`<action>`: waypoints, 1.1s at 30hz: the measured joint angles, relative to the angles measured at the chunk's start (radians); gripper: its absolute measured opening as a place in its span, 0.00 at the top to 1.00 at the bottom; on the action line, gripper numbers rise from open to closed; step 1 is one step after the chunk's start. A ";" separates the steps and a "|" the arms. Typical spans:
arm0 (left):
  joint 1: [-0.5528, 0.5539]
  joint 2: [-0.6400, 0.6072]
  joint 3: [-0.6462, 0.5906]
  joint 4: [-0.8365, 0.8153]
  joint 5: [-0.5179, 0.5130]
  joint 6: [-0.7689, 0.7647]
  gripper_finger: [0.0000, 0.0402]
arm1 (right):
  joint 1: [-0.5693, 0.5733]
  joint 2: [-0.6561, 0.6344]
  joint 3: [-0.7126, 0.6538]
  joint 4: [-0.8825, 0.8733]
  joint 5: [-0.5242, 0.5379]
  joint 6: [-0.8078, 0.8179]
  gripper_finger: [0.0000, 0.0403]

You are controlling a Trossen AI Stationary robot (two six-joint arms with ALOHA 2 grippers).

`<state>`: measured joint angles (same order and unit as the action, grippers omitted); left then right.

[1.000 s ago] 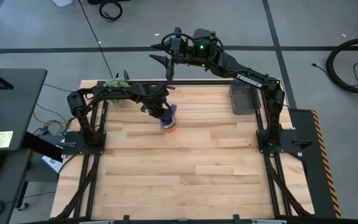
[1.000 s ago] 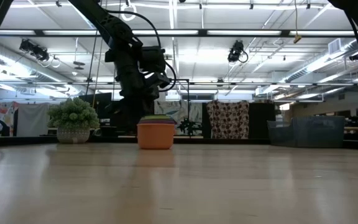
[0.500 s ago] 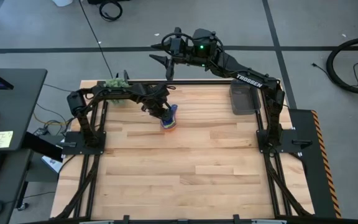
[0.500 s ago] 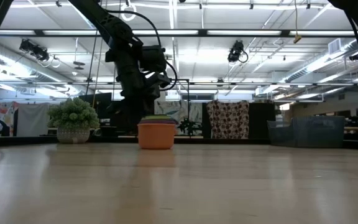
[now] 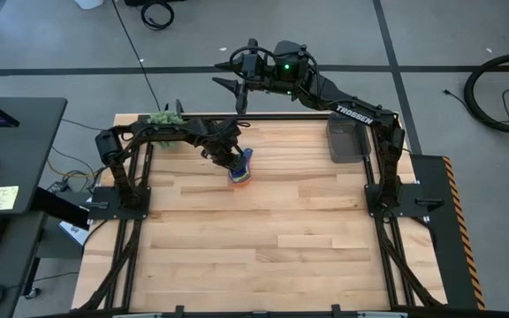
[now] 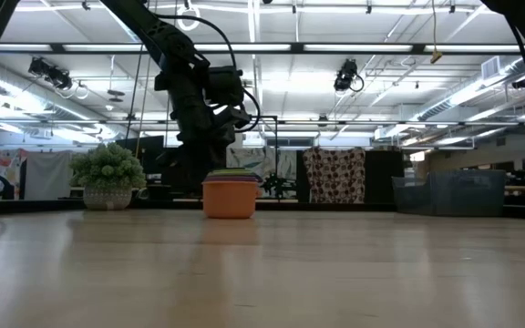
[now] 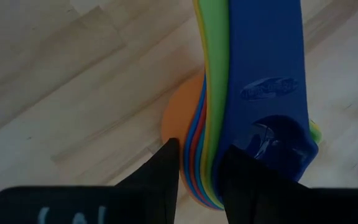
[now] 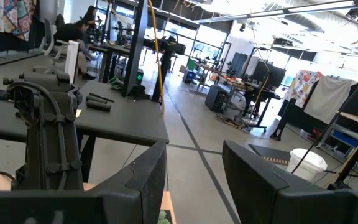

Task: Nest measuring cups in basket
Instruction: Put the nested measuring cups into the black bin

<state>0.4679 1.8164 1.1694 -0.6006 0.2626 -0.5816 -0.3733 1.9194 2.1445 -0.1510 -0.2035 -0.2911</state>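
Observation:
The measuring cups (image 5: 239, 170) are nested in one stack, orange outermost and dark blue on top. The stack stands on its orange base (image 6: 229, 200) on the table's far middle. My left gripper (image 7: 201, 177) comes down on the stack from the left and is shut on the stacked cup walls. The basket (image 5: 346, 141) stands at the far right of the table; whether anything lies in it does not show. My right gripper (image 8: 194, 180) hangs high beyond the table's far edge (image 5: 234, 87), open, with nothing between its fingers. My left gripper pinches the stacked cup walls (image 7: 205, 155) between its two fingers; one finger (image 7: 165, 171) is on the orange side, the other (image 7: 247, 180) inside the dark blue cup. The fingers slant steeply down from the table's left. The stack's base rests on the table.
A fuzzy green plant ball (image 5: 164, 117) in a pale pot stands at the far left corner, behind my left arm. Bare wooden table (image 5: 263, 247) stretches from the cups to the near edge. Black arm frames run along both sides.

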 joint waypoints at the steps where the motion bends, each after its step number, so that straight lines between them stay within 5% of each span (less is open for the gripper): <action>1: 0.000 0.000 0.000 0.000 0.000 0.000 0.76 | 0.000 0.000 0.000 0.000 0.000 0.000 0.59; 28: 0.000 0.000 -0.001 0.012 0.026 0.002 0.76 | 0.000 0.000 0.000 -0.002 0.000 0.003 0.59; 33: 0.000 0.000 -0.001 0.012 0.027 0.020 0.76 | -0.001 -0.002 0.001 -0.129 0.000 0.007 0.59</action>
<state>0.4683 1.8168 1.1687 -0.5884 0.2897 -0.5616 -0.3741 1.9175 2.1456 -0.2803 -0.2031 -0.2840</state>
